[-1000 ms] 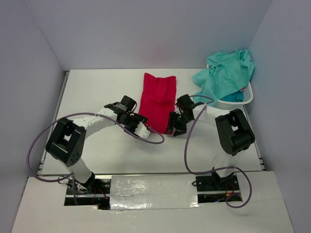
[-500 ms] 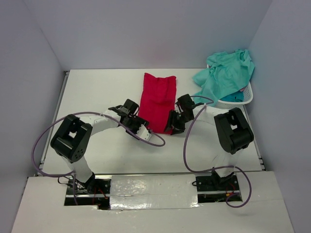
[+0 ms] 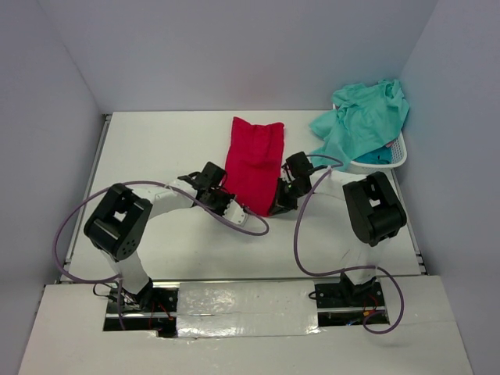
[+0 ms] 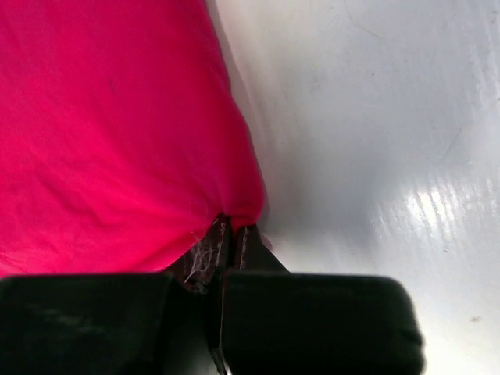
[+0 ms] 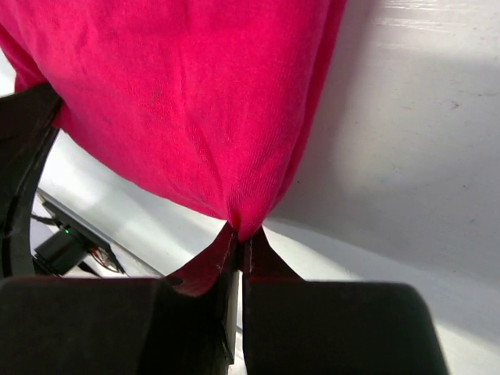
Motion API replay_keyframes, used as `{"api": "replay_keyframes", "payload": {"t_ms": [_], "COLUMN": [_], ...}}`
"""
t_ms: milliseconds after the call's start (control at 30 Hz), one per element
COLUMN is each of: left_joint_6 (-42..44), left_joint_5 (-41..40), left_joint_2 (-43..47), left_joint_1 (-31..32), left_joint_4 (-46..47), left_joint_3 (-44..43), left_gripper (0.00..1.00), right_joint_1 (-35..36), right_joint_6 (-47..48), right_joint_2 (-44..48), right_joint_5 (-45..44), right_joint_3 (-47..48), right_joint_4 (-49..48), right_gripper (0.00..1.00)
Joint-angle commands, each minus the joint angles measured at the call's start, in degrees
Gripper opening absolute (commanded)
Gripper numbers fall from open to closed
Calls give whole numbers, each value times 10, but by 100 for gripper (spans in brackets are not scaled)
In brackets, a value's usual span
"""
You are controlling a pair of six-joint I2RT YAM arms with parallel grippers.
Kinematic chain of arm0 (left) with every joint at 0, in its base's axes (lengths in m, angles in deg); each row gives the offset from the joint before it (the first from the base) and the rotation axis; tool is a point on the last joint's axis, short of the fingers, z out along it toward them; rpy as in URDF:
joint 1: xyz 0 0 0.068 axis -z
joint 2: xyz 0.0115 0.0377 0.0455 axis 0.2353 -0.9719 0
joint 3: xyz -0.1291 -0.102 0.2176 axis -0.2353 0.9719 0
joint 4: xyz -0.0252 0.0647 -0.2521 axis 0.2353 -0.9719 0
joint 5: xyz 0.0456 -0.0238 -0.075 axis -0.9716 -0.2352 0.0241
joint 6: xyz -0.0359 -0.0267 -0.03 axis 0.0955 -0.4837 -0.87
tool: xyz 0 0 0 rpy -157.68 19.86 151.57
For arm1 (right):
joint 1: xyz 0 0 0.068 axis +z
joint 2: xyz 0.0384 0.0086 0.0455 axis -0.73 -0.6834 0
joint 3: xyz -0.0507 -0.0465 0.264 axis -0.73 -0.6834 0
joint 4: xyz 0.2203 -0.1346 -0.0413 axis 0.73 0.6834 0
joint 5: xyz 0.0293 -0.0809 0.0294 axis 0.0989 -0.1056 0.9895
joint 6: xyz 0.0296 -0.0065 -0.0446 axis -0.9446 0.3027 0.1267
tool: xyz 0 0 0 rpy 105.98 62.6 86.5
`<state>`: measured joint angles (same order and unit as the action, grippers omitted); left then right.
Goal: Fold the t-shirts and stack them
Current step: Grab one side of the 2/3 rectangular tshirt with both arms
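On the table (image 3: 156, 156), the folded t-shirt (image 3: 254, 160) lay centrally, the basket (image 3: 398, 157) holding heaped t-shirts (image 3: 363, 121) behind to its right.

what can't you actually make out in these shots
- Top view: near corners of the red shirt, covered by the two wrists.
- Top view: what fills the basket; the mint-teal shirt drapes over it, only a scrap of darker teal cloth shows.
- Wrist views: left tool and right tool are shut on the shirt, but the layers pinched are hidden between the jaws; frame edges cut off the rest.
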<state>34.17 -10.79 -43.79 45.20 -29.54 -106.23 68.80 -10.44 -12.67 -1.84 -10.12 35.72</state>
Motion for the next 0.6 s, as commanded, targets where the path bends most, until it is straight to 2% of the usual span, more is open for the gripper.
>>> {"api": "replay_keyframes", "payload": {"t_ms": [0, 133, 233, 367, 567], "left_joint_6": [-50, -73, -99, -120, -204], "left_joint_5": [-24, 21, 51, 83, 156], "left_joint_2": [-4, 14, 33, 74, 129], "left_joint_1": [-2, -12, -13, -13, -11], "left_joint_4": [-44, -214, -306, -410, -502], "left_joint_3": [-29, -104, -126, -136, -181], "left_gripper": [0, 0, 0, 0, 0], "right_joint_1": [-3, -2, 6, 33, 57], "right_joint_6": [34, 74, 111, 139, 116], "right_joint_2": [9, 48, 83, 150, 286], "right_joint_5": [20, 50, 57, 51, 85], "right_joint_3": [9, 14, 8, -3, -14], "right_joint_4": [20, 63, 122, 199, 311], "right_gripper": [0, 0, 0, 0, 0]}}
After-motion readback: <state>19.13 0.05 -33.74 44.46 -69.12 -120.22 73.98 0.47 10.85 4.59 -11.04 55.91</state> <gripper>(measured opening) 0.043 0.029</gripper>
